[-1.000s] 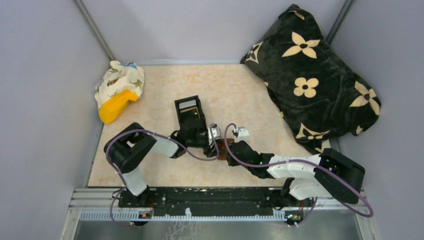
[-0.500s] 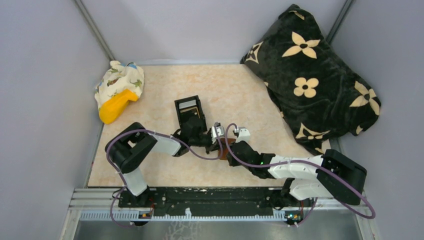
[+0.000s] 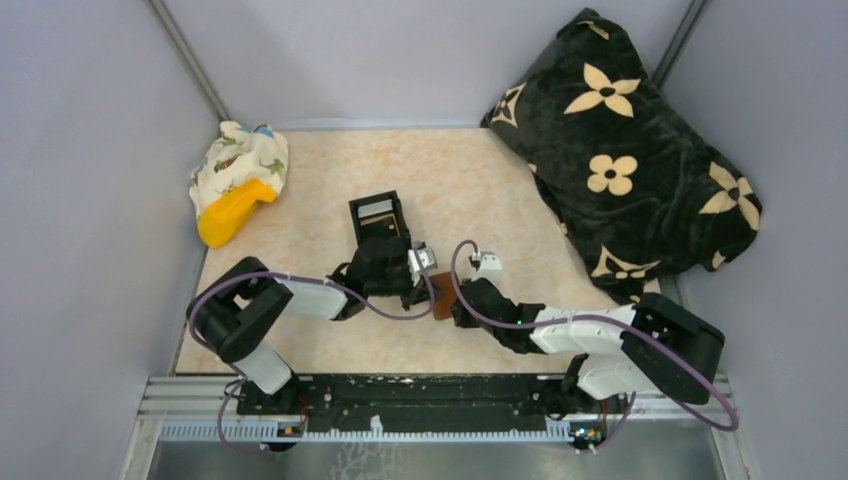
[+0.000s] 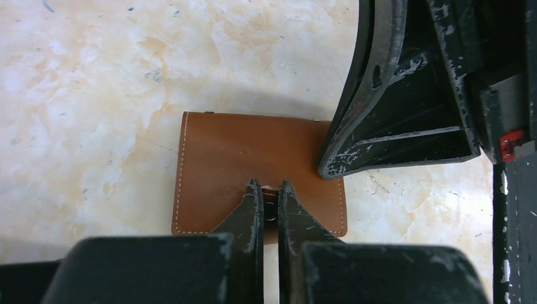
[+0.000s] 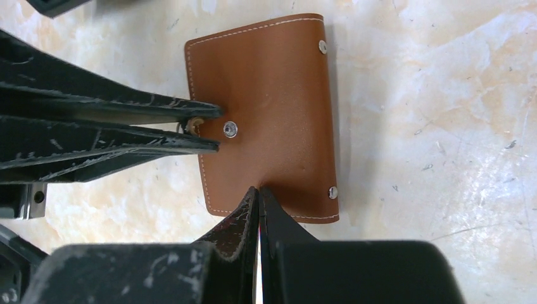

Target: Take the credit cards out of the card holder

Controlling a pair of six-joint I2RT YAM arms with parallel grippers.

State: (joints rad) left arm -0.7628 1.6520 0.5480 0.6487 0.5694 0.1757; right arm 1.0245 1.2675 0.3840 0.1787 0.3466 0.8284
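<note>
Lying closed and flat on the bench (image 3: 470, 180), the card holder (image 3: 443, 298) sits between the two arms, brown outer face up. Left fingers (image 4: 256, 196) are drawn narrow, pinching the small tab by the snap stud at one edge of the holder. Right fingers (image 5: 249, 206) are fully closed with nothing between them, their tips resting on the leather at a neighbouring edge. White stitching and corner rivets are visible. A small black box (image 3: 380, 222) stands just beyond the left arm.
</note>
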